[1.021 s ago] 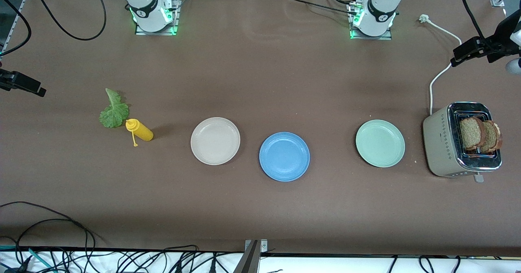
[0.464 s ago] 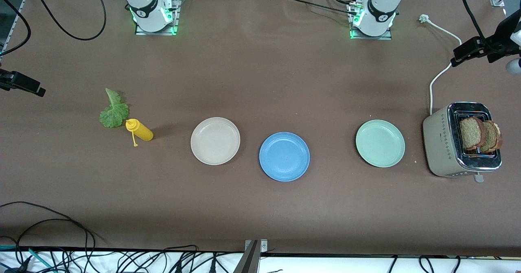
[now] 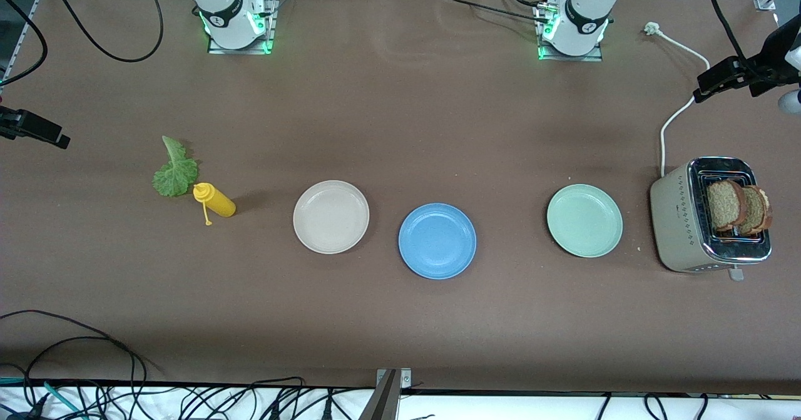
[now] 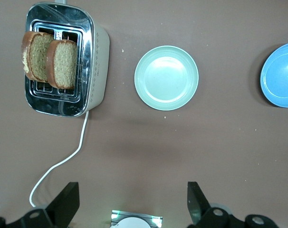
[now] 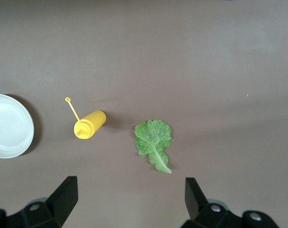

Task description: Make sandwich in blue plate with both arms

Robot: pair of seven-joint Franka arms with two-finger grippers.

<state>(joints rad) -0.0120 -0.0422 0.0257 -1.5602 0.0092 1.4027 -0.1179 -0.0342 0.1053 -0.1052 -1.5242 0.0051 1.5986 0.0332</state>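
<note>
The blue plate (image 3: 437, 241) lies empty mid-table, nearest the front camera of the three plates; its edge shows in the left wrist view (image 4: 279, 74). Two brown bread slices (image 3: 726, 204) stand in the toaster (image 3: 688, 220) at the left arm's end and also show in the left wrist view (image 4: 62, 62). The lettuce leaf (image 3: 175, 169) lies flat toward the right arm's end, and shows in the right wrist view (image 5: 153, 140). My left gripper (image 4: 132, 204) is open and empty, high over bare table near its base. My right gripper (image 5: 129, 194) is open and empty, high over the table by the lettuce.
A beige-white plate (image 3: 331, 216) and a pale green plate (image 3: 584, 220) flank the blue plate. A yellow squeeze bottle (image 3: 214, 199) lies on its side beside the lettuce. The toaster's white cord (image 3: 673, 119) runs toward the left arm's base. Cables hang at the front edge.
</note>
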